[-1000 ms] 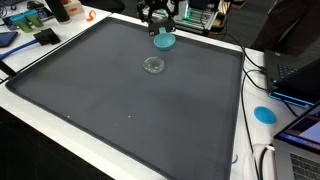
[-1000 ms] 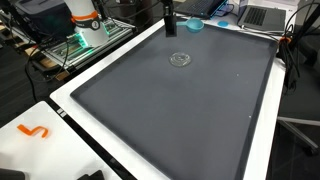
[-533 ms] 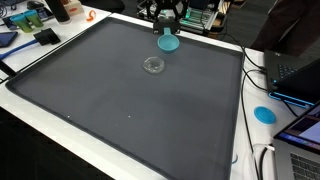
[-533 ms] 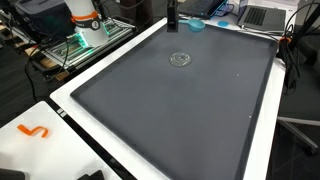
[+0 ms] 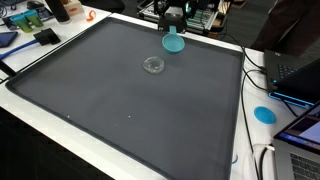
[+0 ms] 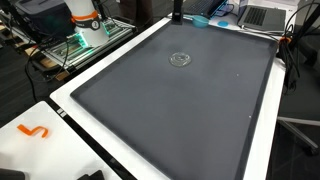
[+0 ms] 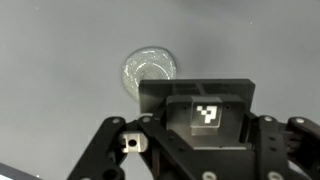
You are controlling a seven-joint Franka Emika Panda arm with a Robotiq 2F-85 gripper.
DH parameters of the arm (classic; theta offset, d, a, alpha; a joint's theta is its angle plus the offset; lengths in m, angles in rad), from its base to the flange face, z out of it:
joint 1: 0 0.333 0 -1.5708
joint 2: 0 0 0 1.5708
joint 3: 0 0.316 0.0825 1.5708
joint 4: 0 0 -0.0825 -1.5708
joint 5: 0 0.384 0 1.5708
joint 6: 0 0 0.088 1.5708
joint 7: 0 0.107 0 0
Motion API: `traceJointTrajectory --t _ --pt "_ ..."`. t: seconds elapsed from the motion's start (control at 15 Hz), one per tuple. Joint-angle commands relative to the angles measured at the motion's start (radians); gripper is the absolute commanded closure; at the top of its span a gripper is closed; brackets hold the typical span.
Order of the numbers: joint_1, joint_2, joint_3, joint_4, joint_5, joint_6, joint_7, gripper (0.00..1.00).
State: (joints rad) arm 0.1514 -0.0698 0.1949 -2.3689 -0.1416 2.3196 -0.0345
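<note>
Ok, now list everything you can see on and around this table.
mat: one, dark grey, covering most of the table
table: one, white, under the mat
glass dish: one, clear, on the mat, towards its far side
cup: one, teal, at the mat's far edge, just below the gripper
disc: one, blue, on the table beside the mat
hook: one, orange, on a table corner
laptops: two, dark, past the disc
gripper: one, black, above the cup
</note>
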Motion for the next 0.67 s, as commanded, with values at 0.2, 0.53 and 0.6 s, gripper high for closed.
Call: traceJointTrajectory --t 0.2,0.53,0.6 --pt "0.023 0.054 0.012 0.122 -0.075 -0.117 0.093 0.69" --pt "0.030 0.092 0.008 0.192 -0.091 -0.169 0.112 0.69" --pt "0.030 0.098 0.007 0.203 -0.094 -0.175 0.114 0.69"
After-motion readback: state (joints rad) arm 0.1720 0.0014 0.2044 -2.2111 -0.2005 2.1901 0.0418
